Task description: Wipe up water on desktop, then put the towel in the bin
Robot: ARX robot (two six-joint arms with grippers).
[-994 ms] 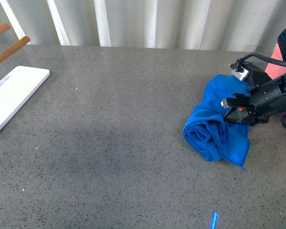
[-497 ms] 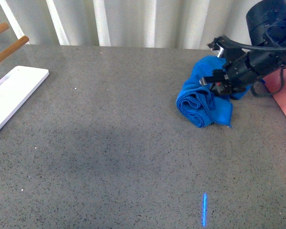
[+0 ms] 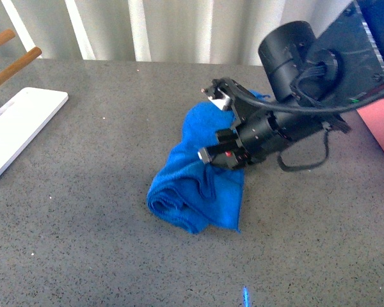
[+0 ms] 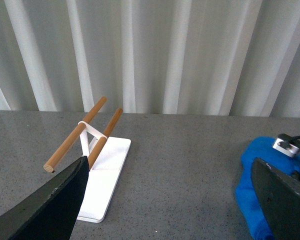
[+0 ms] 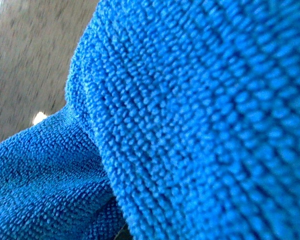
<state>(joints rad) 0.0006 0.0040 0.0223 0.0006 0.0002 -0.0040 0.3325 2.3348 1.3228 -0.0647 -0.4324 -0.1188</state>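
Observation:
The blue towel (image 3: pixel 195 176) lies bunched and folded on the speckled grey desktop (image 3: pixel 102 224), near its middle. My right gripper (image 3: pixel 212 153) is shut on the towel's upper part, pressing it on the surface. In the right wrist view the towel (image 5: pixel 190 125) fills almost the whole frame and hides the jaws. A pink strip of the bin (image 3: pixel 381 128) shows at the right edge. My left gripper (image 4: pixel 170 200) is open and empty above the desktop, with the towel (image 4: pixel 260 195) to one side. No water is visible on the desktop.
A white flat-based rack with wooden rods (image 3: pixel 13 121) stands at the far left; it also shows in the left wrist view (image 4: pixel 100 170). Pale pleated curtains (image 3: pixel 179 29) hang behind the desktop's far edge.
My right gripper has dragged the towel leftward and toward the front across the desktop, from the far right near the bin to near the middle. The towel has stretched out longer.

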